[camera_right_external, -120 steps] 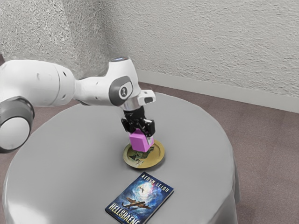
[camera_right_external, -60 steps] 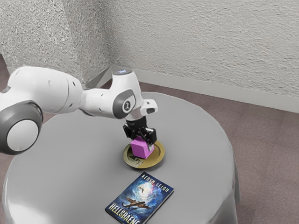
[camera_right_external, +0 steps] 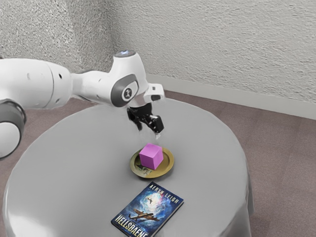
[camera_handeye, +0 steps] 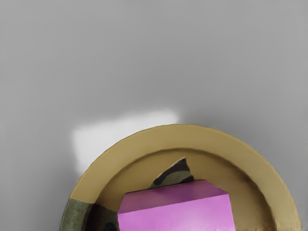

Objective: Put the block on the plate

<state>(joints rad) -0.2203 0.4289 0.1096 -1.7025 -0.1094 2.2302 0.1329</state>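
Block [camera_right_external: 151, 156] is seated on plate [camera_right_external: 170, 161]; gripper [camera_right_external: 149, 132], spread wide and empty, is shown at block's 12 o'clock in exterior view. Light, rigid handling is expected; opposite sides are to be gripped

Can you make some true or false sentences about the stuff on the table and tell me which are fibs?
1. The pink cube-shaped block is on the round gold plate. True.
2. The black two-finger gripper is holding the block. False: it is open, above the block.
3. The blue book with an airplane cover is on the plate. False: it lies beside the plate.
4. The round table is grey. True.
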